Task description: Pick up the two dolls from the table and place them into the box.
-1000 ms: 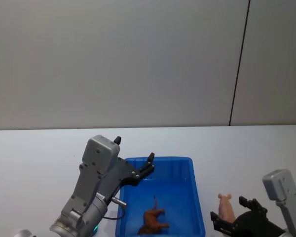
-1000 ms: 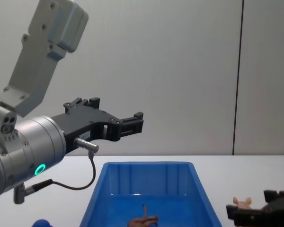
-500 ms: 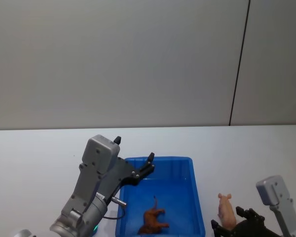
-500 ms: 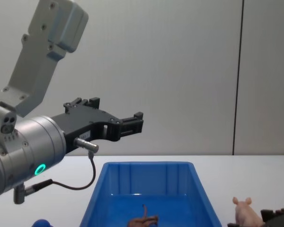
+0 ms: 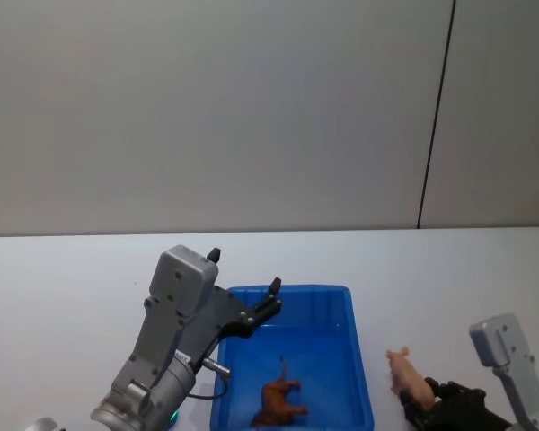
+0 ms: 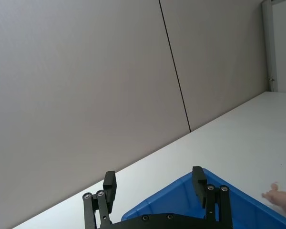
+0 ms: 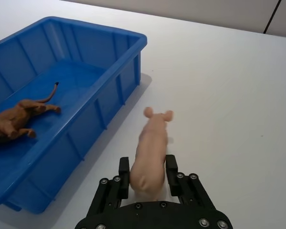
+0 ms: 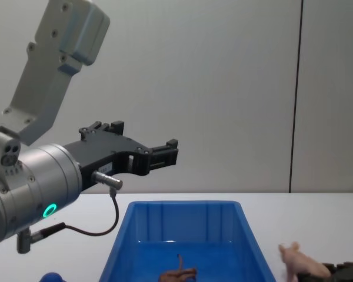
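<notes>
Right gripper closes on the pale pink plastic pig by the rump, ready to lift it into the bright blue rectangular bin, where the brown toy animal already lies; left gripper hovers open.

Bare lab-like test room, plain white table, grey panelled wall, dark vertical seam

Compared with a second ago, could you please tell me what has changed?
The right gripper is closing on the pig, which has tipped and shifted toward the box. The left gripper, open above the box, and the brown doll inside have not moved.
</notes>
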### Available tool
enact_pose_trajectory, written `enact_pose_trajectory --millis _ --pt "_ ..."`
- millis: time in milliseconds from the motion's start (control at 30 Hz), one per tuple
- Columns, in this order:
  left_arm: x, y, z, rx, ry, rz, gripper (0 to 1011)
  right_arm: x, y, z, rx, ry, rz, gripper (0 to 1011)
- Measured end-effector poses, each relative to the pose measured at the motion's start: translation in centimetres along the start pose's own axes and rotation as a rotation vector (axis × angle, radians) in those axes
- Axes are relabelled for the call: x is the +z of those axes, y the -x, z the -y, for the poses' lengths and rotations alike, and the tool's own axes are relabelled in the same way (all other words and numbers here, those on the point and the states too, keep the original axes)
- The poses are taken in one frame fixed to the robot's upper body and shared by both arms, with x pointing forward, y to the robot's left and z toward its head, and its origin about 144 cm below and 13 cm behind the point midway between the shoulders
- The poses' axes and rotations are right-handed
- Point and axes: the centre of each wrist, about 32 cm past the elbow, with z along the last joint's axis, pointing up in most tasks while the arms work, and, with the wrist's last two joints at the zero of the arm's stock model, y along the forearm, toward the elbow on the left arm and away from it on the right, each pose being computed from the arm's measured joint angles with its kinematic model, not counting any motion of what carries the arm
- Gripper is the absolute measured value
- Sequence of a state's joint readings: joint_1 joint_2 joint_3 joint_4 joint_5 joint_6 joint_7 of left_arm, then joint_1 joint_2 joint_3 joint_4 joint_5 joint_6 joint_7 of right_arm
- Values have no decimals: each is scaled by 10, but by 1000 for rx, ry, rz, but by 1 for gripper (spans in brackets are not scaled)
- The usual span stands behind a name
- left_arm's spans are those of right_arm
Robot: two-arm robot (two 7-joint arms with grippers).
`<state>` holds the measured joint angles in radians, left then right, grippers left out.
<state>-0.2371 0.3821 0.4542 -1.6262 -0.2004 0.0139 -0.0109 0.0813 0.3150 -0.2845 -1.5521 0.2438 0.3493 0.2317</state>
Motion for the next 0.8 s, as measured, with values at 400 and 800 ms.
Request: enact_pose_trajectory --millis 400,800 --pt "0 0 0 0 0 0 1003 10 -5 0 -34 -70 19 378" --pt "0 0 0 0 0 0 1003 46 -5 -1 23 -208 50 378"
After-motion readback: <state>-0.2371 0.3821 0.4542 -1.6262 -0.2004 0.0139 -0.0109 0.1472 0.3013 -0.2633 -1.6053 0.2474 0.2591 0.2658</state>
